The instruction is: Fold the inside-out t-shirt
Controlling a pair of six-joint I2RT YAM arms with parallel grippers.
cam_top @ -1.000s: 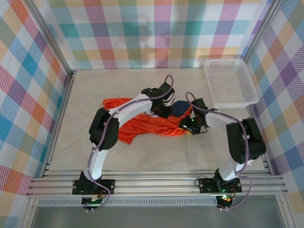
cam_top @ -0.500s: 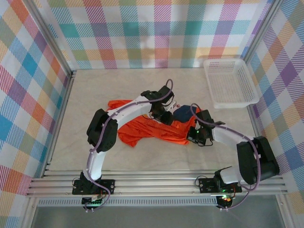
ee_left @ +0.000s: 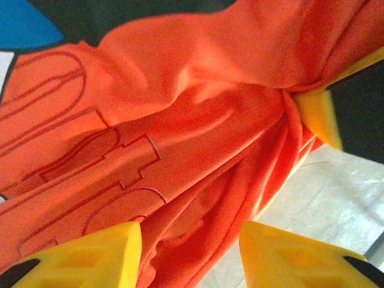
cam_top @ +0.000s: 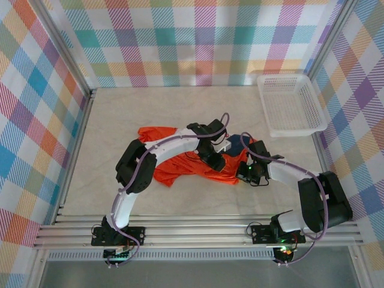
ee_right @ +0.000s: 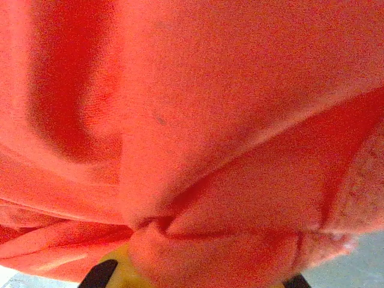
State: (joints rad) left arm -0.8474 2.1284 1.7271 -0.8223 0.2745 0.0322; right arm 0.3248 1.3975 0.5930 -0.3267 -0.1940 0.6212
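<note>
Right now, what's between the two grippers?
Bunched shirt. In the left wrist view, orange folds span from the open left gripper to the right gripper, clamped on it.

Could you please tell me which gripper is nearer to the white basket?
Right. In the top view the right gripper sits below-left of the basket; the left gripper lies farther left, over the t-shirt.
</note>
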